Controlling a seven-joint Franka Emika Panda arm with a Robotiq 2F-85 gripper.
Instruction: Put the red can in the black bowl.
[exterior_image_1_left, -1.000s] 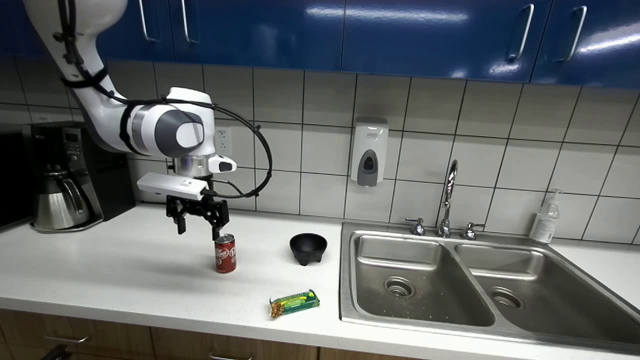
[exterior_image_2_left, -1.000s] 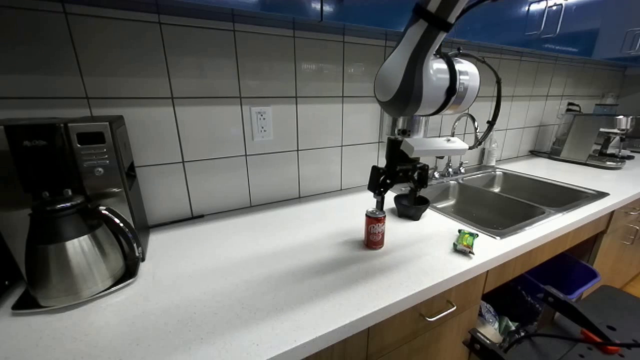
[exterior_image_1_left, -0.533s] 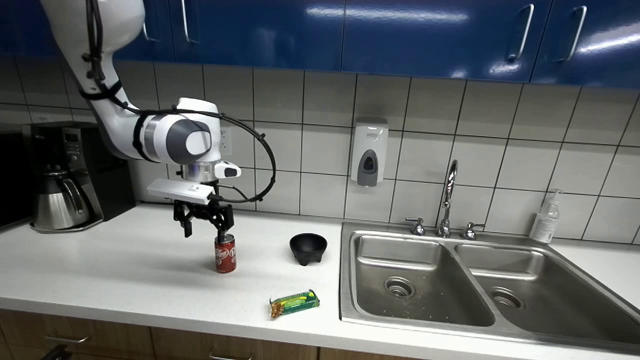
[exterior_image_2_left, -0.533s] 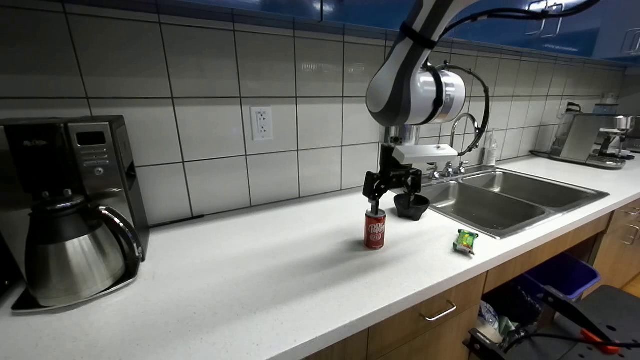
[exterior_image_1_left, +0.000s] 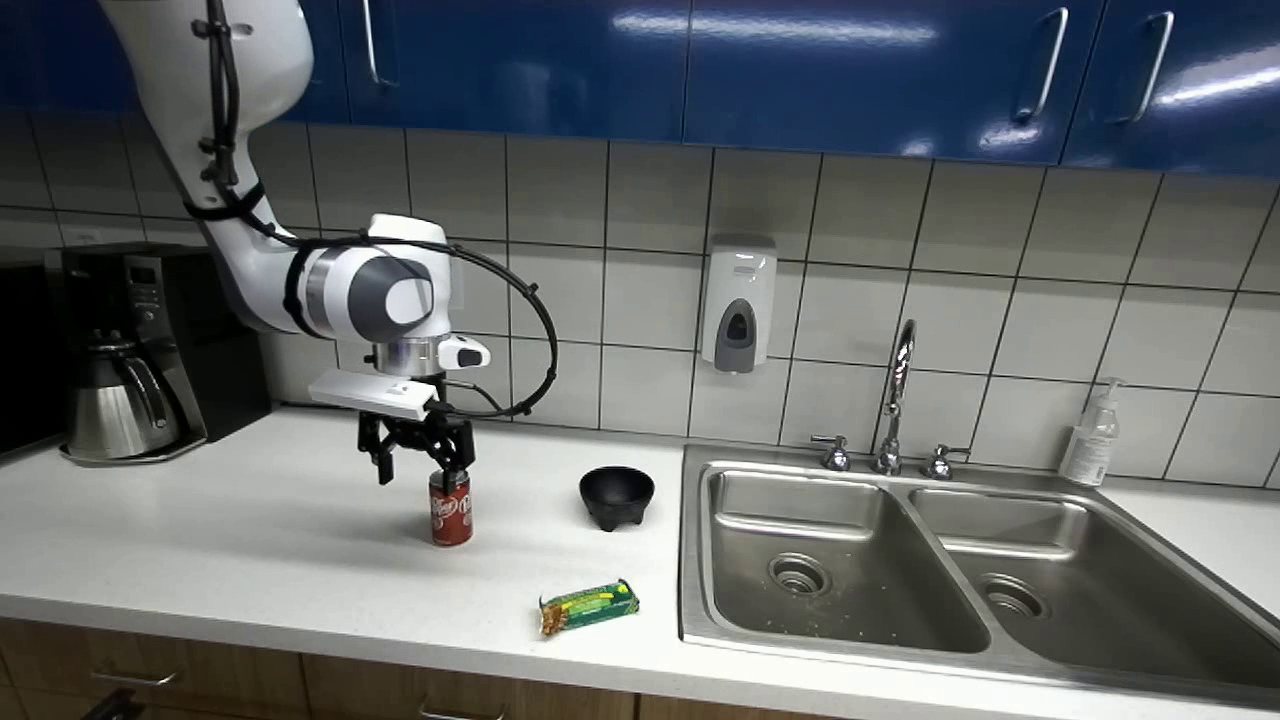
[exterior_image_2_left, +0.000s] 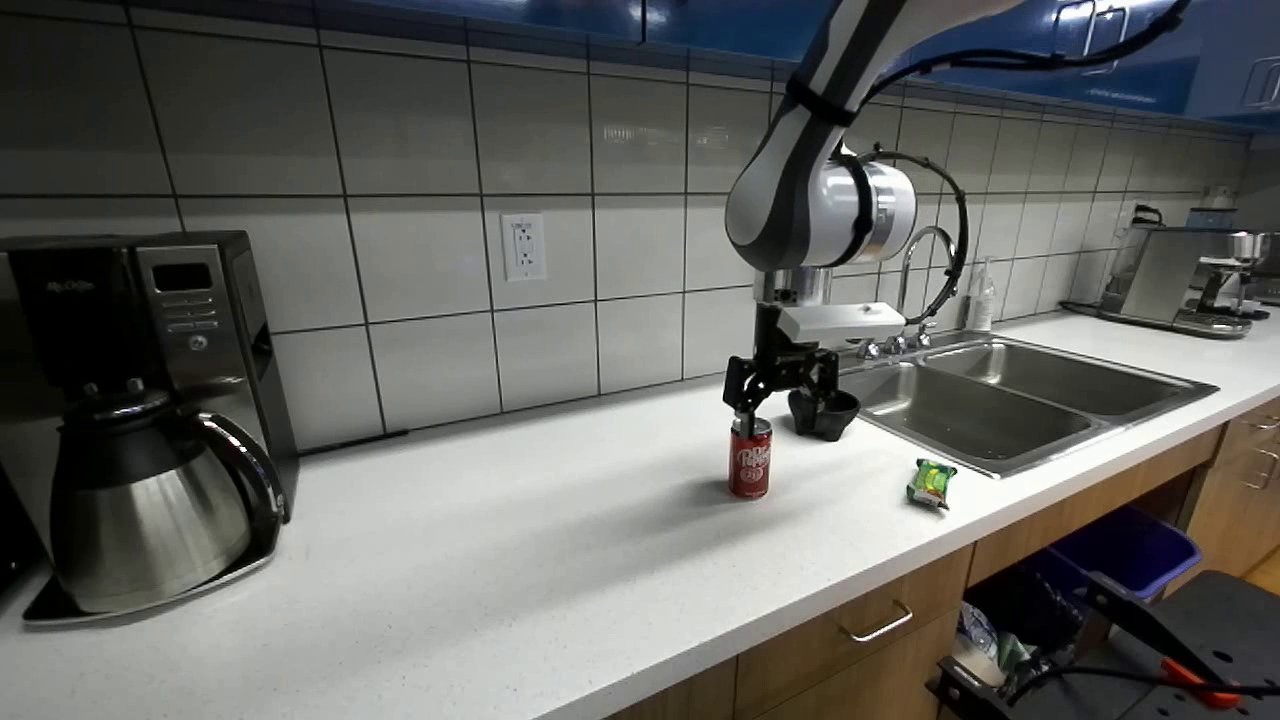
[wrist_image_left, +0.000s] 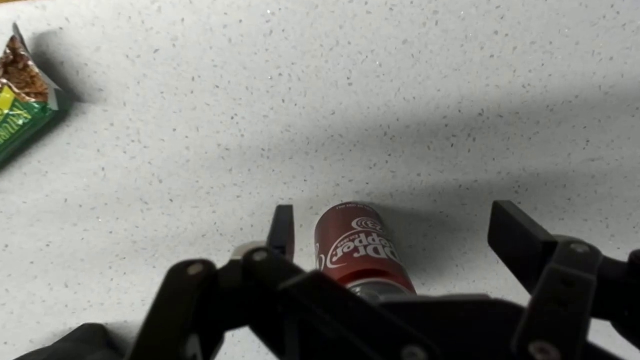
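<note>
Red can stands upright on the tabletop, not yet lifted, with the gripper at its upper end. The jaws are wide and hold nothing: in the wrist view the can shows between them, off centre, with the finger on the side of the green packet just beside its wall and more room on the other side. How far the fingers reach below the rim is hard to judge, as the gripper's own links hide much of the can's top there.

The step in hand looks like the grasp. To do it well, ease slightly right to centre the can, sink straight down until both fingers face the red wall below the top, then close slowly and evenly; a finger that arrives first may nudge or tip so slim a can.

Right of it and a little farther, well apart, sits the black bowl, upright on its narrower base. The lift should bring the can's bottom fully above the bowl's rim before travelling right, and the release should come low, once the can is steady. The packet lies near and right, off that path; the sink is farther right.
</note>
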